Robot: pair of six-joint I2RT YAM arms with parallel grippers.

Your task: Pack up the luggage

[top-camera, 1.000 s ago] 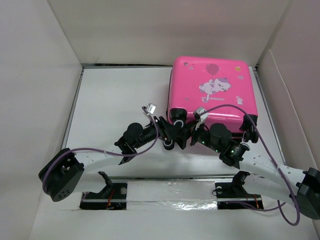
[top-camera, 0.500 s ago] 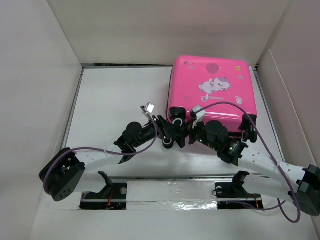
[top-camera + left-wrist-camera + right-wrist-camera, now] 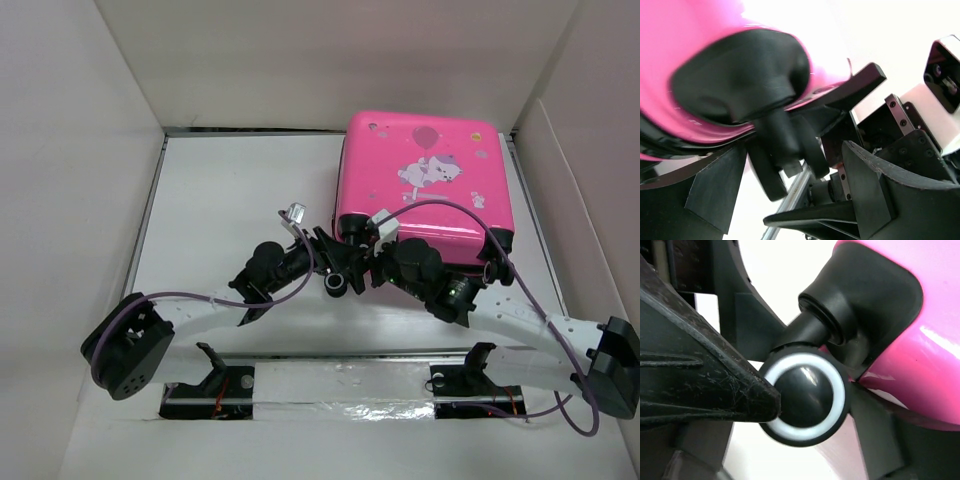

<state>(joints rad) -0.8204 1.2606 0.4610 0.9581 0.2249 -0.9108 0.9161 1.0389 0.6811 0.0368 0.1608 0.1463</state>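
The luggage (image 3: 425,175) is a closed pink hard-shell suitcase with a cartoon animal sticker, lying flat at the back right of the table. Both grippers meet at its near-left black wheel (image 3: 354,233). My left gripper (image 3: 792,182) is open, its fingers standing either side of that wheel (image 3: 785,150) with a small gap on the right. My right gripper (image 3: 812,415) is open too. A fingertip of my left gripper (image 3: 760,400) overlaps the face of the white-ringed wheel (image 3: 805,400), and my right gripper's right finger sits just right of the wheel. The suitcase lining is hidden.
White walls close in the table (image 3: 230,190) on the left, back and right. The suitcase's other near wheel (image 3: 495,270) sits by the right arm. Purple cables loop over both arms. A taped rail (image 3: 340,385) runs along the near edge.
My right gripper has turned a little at the near-left wheel. My left gripper shifted only slightly. The suitcase has not moved.
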